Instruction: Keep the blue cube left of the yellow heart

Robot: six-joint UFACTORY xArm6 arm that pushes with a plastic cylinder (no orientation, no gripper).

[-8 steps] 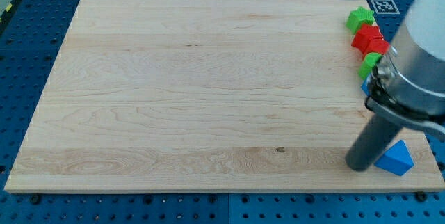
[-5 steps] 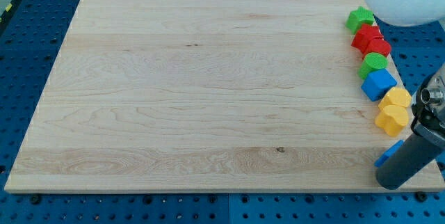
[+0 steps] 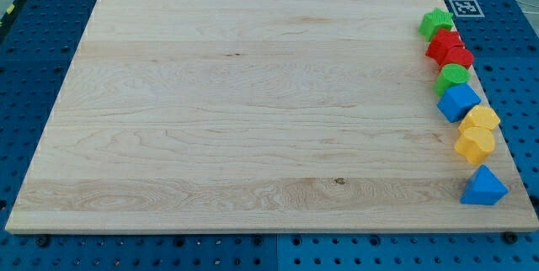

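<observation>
The blue cube point(image 3: 458, 102) lies near the board's right edge in a column of blocks. Just below it and slightly to its right sit two yellow blocks: an upper one point(image 3: 481, 119) and a lower one point(image 3: 474, 145) that looks like the heart. The blue cube touches the upper yellow block. My tip and the arm do not show in the view.
The same column along the right edge holds a green star-like block point(image 3: 436, 23), two red blocks point(image 3: 443, 45) point(image 3: 458, 57), a green round block point(image 3: 452, 76) and a blue triangular block point(image 3: 483, 188) near the bottom right corner. The wooden board point(image 3: 253, 111) lies on a blue pegboard.
The arm and rod, which stood by the blue triangular block at the bottom right, have moved right and out of view. The blue triangular block has turned and shifted slightly; the other blocks stay in place.
</observation>
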